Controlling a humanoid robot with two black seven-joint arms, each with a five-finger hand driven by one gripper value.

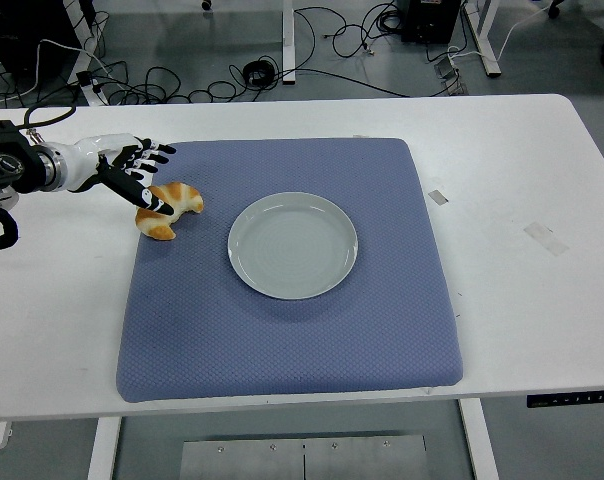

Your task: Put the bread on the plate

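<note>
On the left side of the blue mat [282, 340] sits the croissant [169, 209], golden and curved, right at the mat's left edge and well short of the plate [293, 245], so the bread is not on the plate yet. Over it we have the left hand [132, 170], white shell with black-tipped fingers, coming in from the left edge of the head view on its black arm. Its fingers [159, 151] are spread out and relaxed, fanned toward the mat's upper left corner, gripping nothing. One long digit, likely the thumb, angles down and to the right, its dark tip lying over the croissant's upper left part; whether it presses on the bread or just hovers above it, I can't tell from this high angle.

Centre of the mat, that pale grey-green round plate, bare, with nothing on it, a clear gap of mat between its left rim and the croissant's right horn. Mat itself lies flat and square on the white table [522, 300], covering most of the middle. Off to the right of the mat, two small strips of tape [438, 197] on the tabletop, one near the mat's edge, another [547, 238] farther right.

Behind the table, black cables [322, 30] snake across the grey floor, with white desk legs among them. Right arm nowhere in the shot
</note>
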